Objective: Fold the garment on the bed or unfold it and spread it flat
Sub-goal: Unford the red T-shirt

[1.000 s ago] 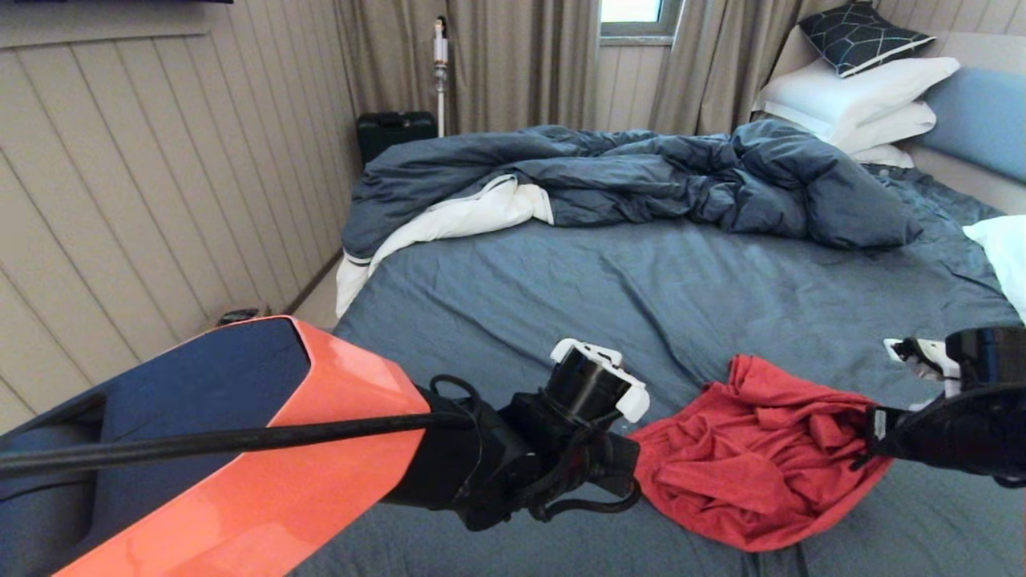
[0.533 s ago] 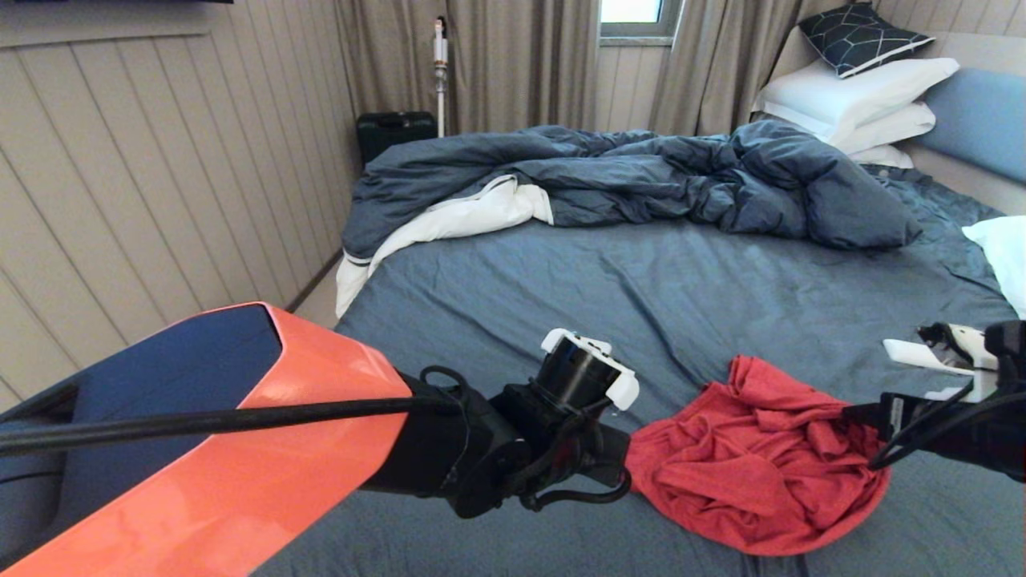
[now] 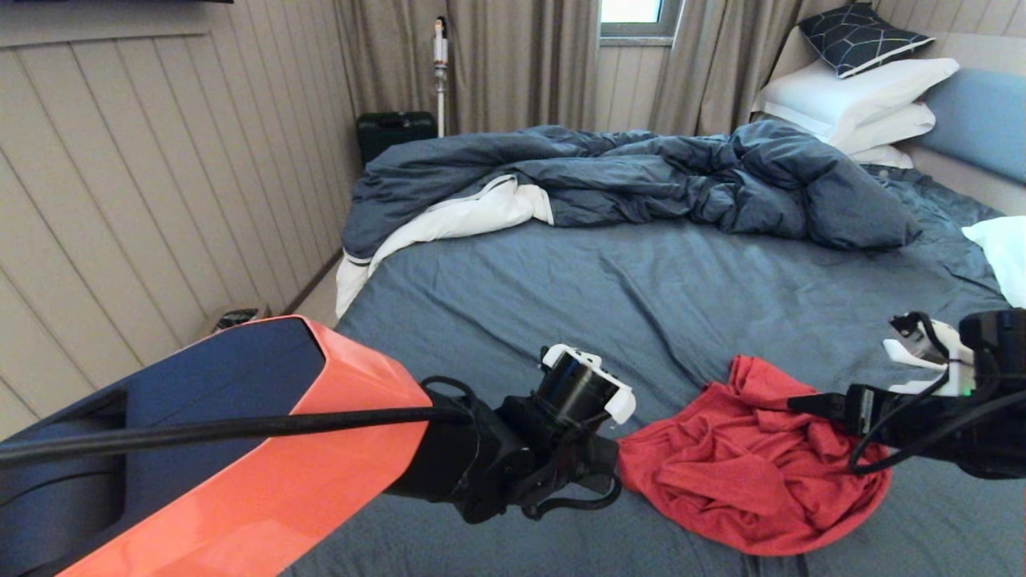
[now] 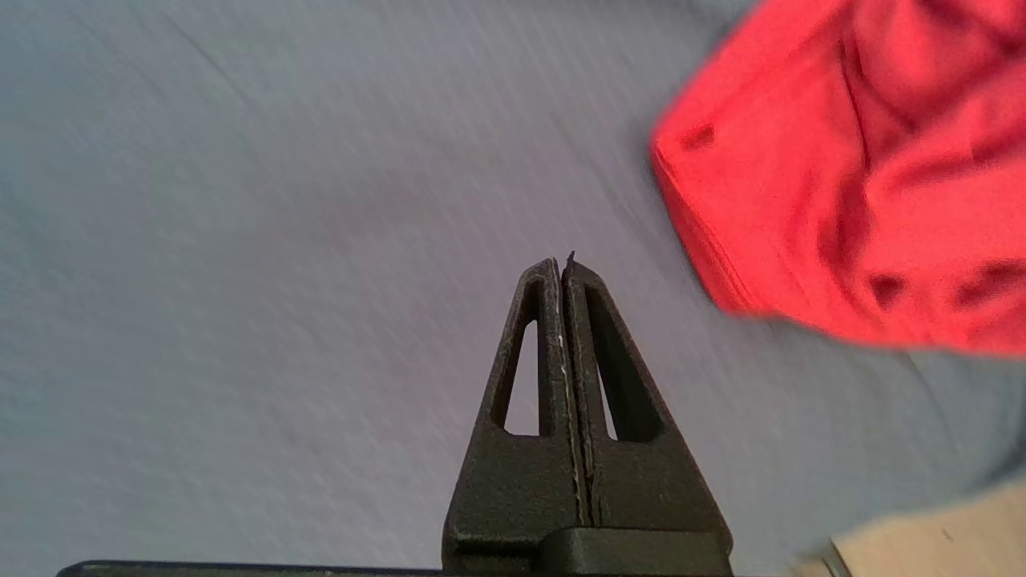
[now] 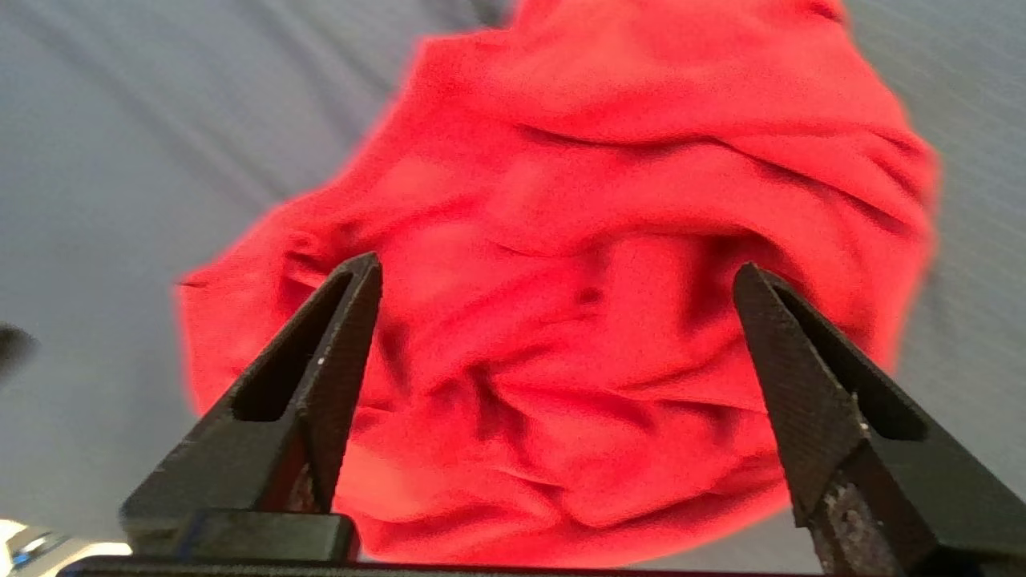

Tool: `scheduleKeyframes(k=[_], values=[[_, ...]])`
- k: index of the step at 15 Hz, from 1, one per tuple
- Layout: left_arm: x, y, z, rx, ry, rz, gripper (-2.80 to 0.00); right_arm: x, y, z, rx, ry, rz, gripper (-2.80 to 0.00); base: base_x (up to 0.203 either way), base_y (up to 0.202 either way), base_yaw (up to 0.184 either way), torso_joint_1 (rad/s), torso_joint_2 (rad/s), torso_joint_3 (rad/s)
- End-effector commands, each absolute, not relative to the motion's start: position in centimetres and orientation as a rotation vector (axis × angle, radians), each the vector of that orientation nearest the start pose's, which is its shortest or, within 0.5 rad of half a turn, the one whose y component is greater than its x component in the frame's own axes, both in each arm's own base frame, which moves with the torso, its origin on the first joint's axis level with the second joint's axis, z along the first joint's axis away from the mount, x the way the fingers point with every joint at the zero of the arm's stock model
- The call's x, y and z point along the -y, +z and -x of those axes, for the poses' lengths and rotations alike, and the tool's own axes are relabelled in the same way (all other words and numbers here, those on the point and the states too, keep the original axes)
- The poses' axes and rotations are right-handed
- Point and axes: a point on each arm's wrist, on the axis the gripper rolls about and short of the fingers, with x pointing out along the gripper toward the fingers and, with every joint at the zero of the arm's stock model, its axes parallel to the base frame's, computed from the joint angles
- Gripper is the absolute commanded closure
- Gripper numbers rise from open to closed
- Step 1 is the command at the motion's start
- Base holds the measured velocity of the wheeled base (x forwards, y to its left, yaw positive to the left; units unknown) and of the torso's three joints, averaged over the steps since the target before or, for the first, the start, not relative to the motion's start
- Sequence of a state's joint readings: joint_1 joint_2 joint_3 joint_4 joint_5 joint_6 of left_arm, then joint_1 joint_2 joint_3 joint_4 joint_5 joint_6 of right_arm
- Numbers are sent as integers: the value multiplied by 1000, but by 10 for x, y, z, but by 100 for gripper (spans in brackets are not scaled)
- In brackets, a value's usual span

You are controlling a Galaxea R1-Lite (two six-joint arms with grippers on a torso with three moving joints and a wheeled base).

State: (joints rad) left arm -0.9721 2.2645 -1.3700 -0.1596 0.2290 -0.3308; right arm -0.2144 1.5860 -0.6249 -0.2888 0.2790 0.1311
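The garment is a red crumpled heap on the near part of the bed; no print shows. My right gripper hangs open just above the heap's right side, with red cloth below the gap and nothing between the fingers. In the head view that gripper points left over the heap. My left gripper is shut and empty over bare sheet, close beside the garment's left edge. The left wrist hides its fingers in the head view.
A rumpled dark blue duvet lies across the far half of the bed. White pillows are stacked at the far right by the headboard. A panelled wall runs along the left, with a strip of floor beside the bed.
My right gripper has opened, let go of the red cloth and risen slightly over the heap. The heap has settled a little. The left arm has barely shifted.
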Motion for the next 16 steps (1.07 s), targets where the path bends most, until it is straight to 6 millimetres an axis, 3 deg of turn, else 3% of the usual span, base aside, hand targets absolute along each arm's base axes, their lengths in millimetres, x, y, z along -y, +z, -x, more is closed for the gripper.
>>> scheduleKeyframes(k=[1,5,10,13,16], values=[[359,73,-243,-762,-610,-108,0,40,143,-246,-666,46,-292,-280,0,0,0,0,0,0],[366,86,-221,-863,-805,-64,0,30,142,-250,-712,78,-291,-280,0,0,0,0,0,0],[369,89,-215,-826,-822,-83,0,3,127,-267,-786,154,-247,-280,0,0,0,0,0,0],[337,120,-212,-798,-767,-27,0,-23,120,-277,-853,187,-188,-280,0,0,0,0,0,0],[267,133,-191,-835,-689,-6,0,-34,105,-283,-925,178,-140,-280,0,0,0,0,0,0]])
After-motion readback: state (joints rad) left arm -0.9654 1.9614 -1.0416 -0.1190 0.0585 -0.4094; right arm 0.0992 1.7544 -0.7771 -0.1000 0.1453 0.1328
